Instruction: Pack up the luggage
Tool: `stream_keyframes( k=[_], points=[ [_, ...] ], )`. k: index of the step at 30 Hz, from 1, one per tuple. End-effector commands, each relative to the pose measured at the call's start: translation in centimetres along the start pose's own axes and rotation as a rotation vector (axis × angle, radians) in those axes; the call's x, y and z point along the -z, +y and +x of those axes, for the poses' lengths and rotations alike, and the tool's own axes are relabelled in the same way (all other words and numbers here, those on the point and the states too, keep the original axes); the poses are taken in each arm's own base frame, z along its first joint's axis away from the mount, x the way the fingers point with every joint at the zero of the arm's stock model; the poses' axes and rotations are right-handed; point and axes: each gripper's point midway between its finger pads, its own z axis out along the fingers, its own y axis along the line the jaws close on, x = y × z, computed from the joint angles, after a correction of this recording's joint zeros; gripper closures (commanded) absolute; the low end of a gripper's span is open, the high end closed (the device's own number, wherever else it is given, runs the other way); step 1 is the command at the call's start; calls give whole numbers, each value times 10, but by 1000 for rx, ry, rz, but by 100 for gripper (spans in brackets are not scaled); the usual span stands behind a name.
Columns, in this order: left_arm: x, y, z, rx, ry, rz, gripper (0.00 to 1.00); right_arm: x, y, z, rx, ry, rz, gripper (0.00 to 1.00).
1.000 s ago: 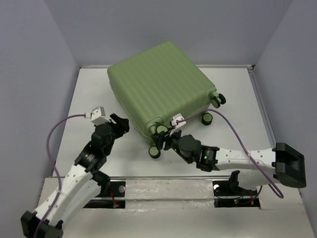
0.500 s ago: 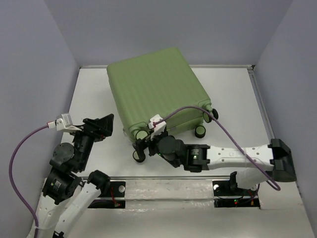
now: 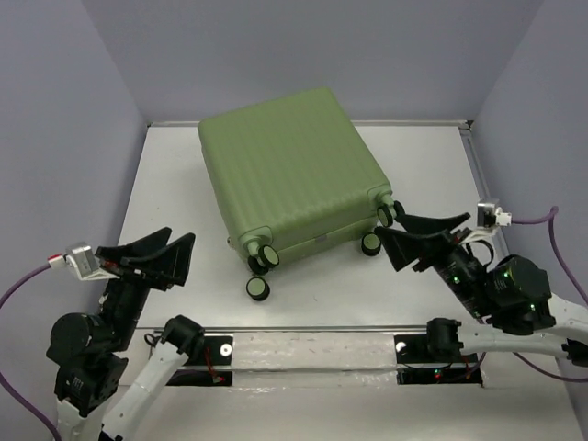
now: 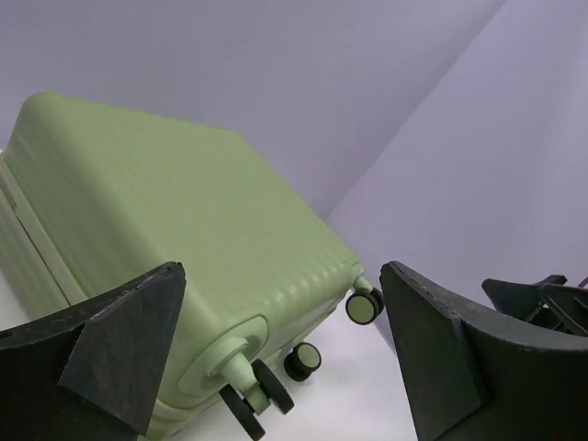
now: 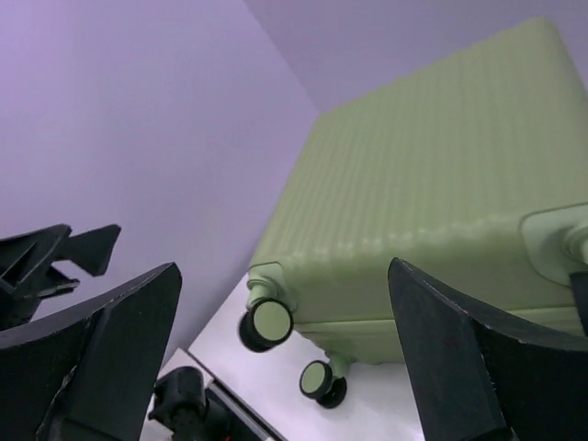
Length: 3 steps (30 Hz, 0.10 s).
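Luggage (image 3: 292, 175) lies on table (image 3: 175, 188), toward rear

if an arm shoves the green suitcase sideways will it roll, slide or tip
The suitcase lies flat on its broad side, so it probably won't tip. Its ribbed hard shell looks stiff and likely slides rather than buckles. Its wheels point sideways, so rolling seems unlikely.

Both arms are the same build: white shell links (image 3: 147, 386) with chunky black joint housings (image 3: 78, 335) in between. The left hand (image 3: 181, 235) and the right hand (image 3: 387, 224) each have two matte black, wedge-shaped fingers (image 4: 119, 340) (kind of grainy-looking up close). There's a small white block (image 3: 75, 259) on each wrist with a purple cable (image 3: 531, 220) plugged into it. The right arm's black housing also shows a couple of tiny green lights (image 3: 453, 276).
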Motion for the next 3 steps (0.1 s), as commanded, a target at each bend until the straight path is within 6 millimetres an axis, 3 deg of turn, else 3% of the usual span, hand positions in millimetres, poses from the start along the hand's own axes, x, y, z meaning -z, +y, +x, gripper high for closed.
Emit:
stream_keyframes(
  k=[1,3],
  points=[
    [-6,-8,-3,-37,-12,44,1,9,-45,24,26,-3,161,0],
    [-16,-1,10,-38,28,16,1,12,-52,24,17,-15,181,0]
  ],
)
